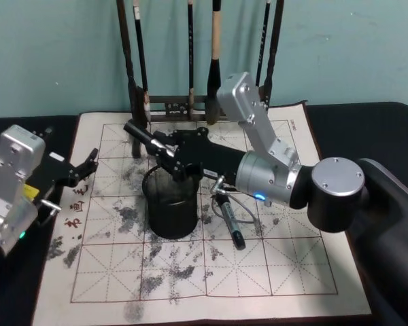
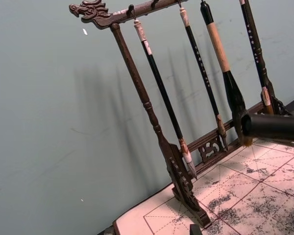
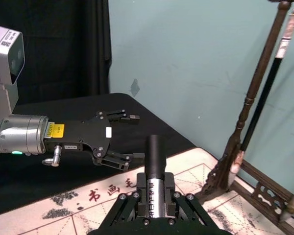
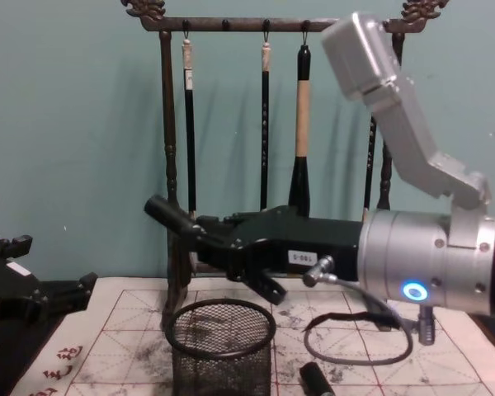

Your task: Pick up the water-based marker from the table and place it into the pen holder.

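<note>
My right gripper (image 1: 164, 153) is shut on the water-based marker (image 1: 137, 132), a black cylinder held at a slant with its end pointing up and to the left. It hovers just above the pen holder (image 1: 170, 214), a round black mesh cup standing on the mat. From the chest view the marker (image 4: 169, 216) and the right gripper (image 4: 219, 239) sit above the pen holder's rim (image 4: 221, 309). The right wrist view looks along the marker (image 3: 155, 156) between the fingers. My left gripper (image 1: 88, 163) rests open at the mat's left edge, apart from everything.
A second black pen (image 1: 230, 221) lies on the mat right of the cup, under my right arm. A tall wooden brush rack (image 1: 190, 102) with hanging brushes stands right behind the cup. The ink-stained grid mat (image 1: 285, 265) covers a black table.
</note>
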